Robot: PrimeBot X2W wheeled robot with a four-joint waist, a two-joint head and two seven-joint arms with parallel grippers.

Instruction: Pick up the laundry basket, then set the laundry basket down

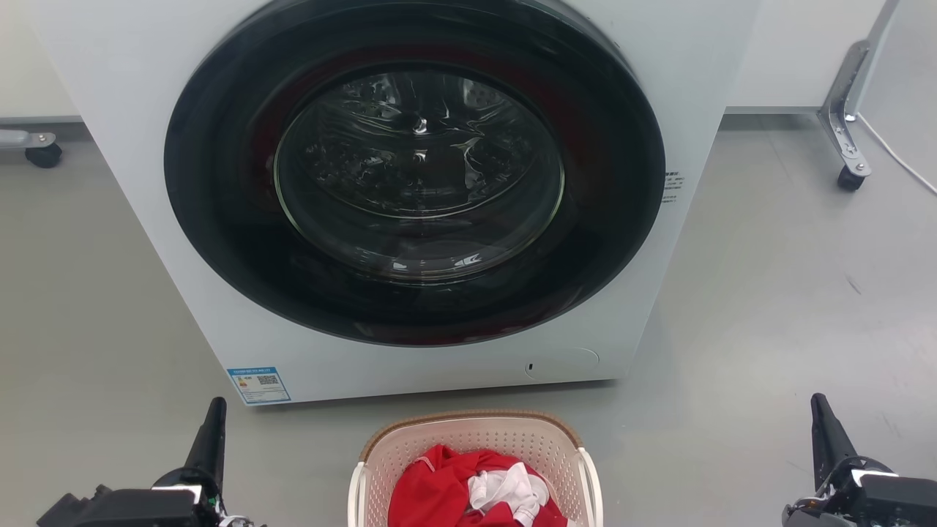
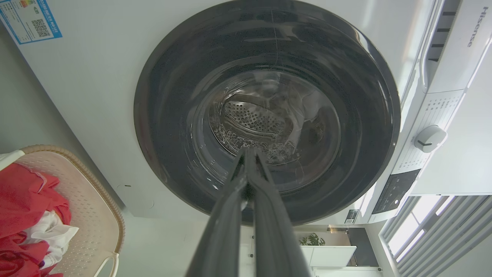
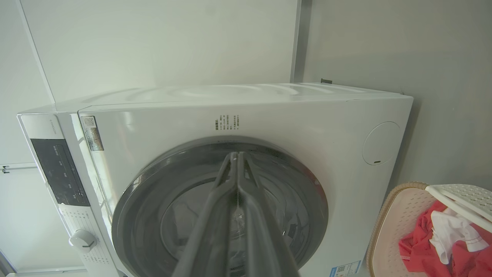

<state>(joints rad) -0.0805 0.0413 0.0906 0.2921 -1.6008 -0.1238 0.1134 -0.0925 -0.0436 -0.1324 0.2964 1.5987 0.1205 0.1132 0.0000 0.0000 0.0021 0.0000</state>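
Head view: the laundry basket sits on the grey floor just in front of the washing machine, with a red garment and a white garment inside. My left gripper and right gripper stand well apart from it on either side, each with fingers pressed together on nothing.

- Brand lettering reading "Hisense", turned sideways, on the washing machine's white top panel, upper right of the left wrist view.
- Blue-edged label with a QR code, lower left of the machine's front in the head view; its print is too small to read.
- Small black print just right of the door: unreadable.
- Markings on the dark control panel, left of the right wrist view: unreadable.
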